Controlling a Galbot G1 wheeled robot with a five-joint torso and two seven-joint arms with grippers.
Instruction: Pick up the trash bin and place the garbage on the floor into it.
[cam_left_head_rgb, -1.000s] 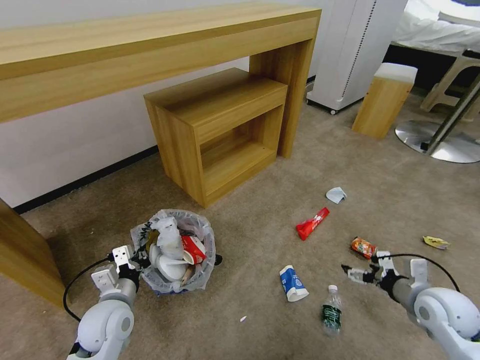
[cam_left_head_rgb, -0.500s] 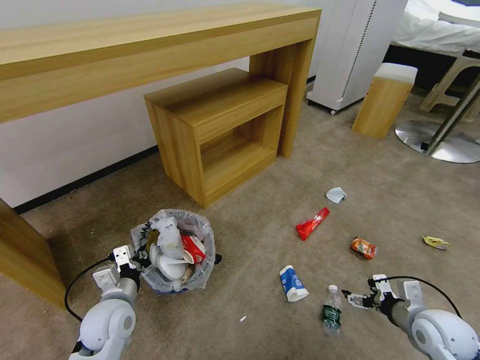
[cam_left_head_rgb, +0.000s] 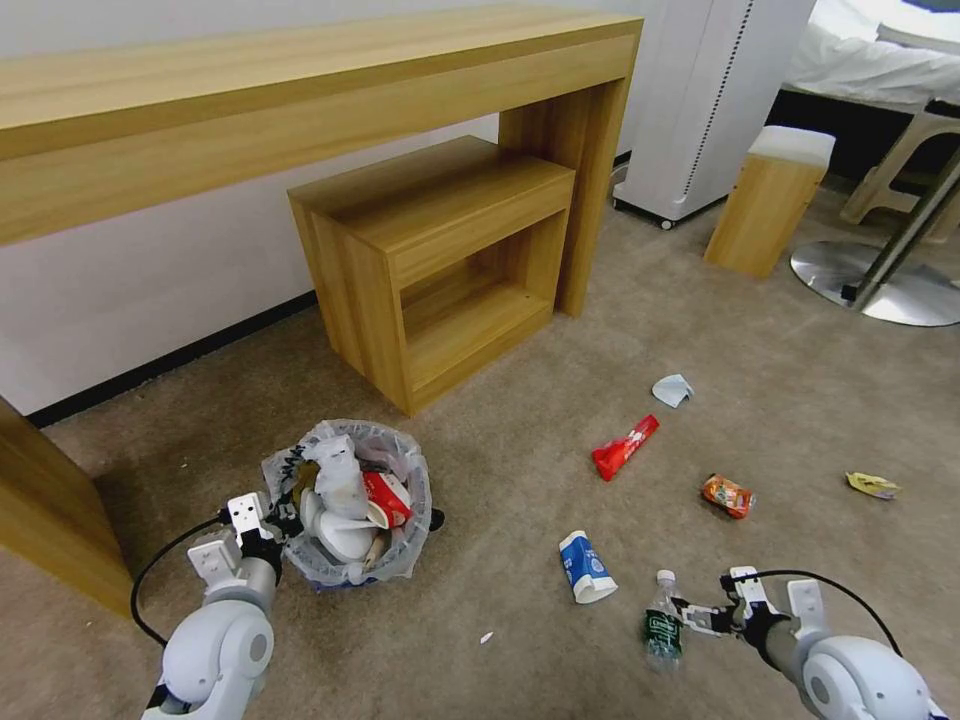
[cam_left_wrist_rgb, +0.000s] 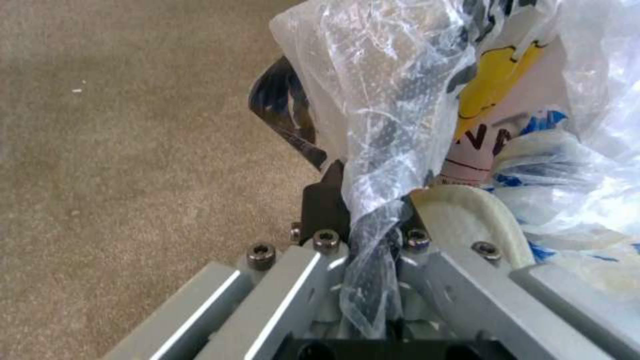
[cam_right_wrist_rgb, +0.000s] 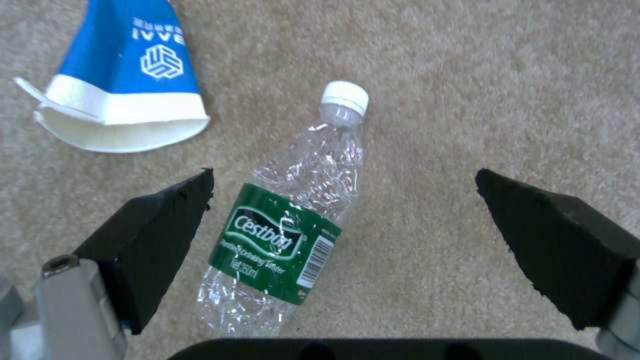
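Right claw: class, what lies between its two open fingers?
In the right wrist view, the green-labelled bottle lies on the carpet between the right claw's open fingers, nearer one finger, untouched.

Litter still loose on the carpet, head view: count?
6. Tissue farthest out, red wrapper, orange can, yellow wrapper far right, paper cup, bottle by the open right hand. Tiny scraps may be missed.

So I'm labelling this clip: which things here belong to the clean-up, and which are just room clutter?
Job:
trash bin, its bag clamped in the left gripper
green bottle, lying under the open right gripper
paper cup
red wrapper
orange can
yellow wrapper
tissue

Not the job:
wooden desk
small shelf unit
wooden stool
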